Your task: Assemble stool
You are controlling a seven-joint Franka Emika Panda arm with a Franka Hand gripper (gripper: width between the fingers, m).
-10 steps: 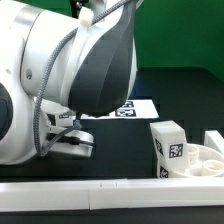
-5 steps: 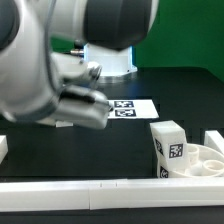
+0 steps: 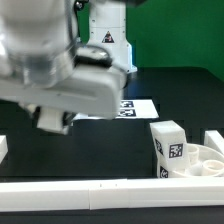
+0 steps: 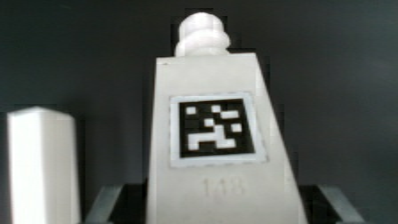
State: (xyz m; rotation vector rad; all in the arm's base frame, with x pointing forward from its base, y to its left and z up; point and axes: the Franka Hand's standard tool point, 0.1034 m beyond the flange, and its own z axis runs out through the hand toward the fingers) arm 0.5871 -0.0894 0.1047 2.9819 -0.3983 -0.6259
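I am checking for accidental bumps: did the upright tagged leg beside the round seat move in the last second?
No. The leg stays beside the seat, at the same place behind the border bar.

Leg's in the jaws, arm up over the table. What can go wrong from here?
1. The jaws grip the held leg by its wide end only, with the narrow tip far out. It may tilt in the grip when pressed into the seat.
2. An upright leg already stands at the seat's edge. The arm or its load could knock it on the way in.
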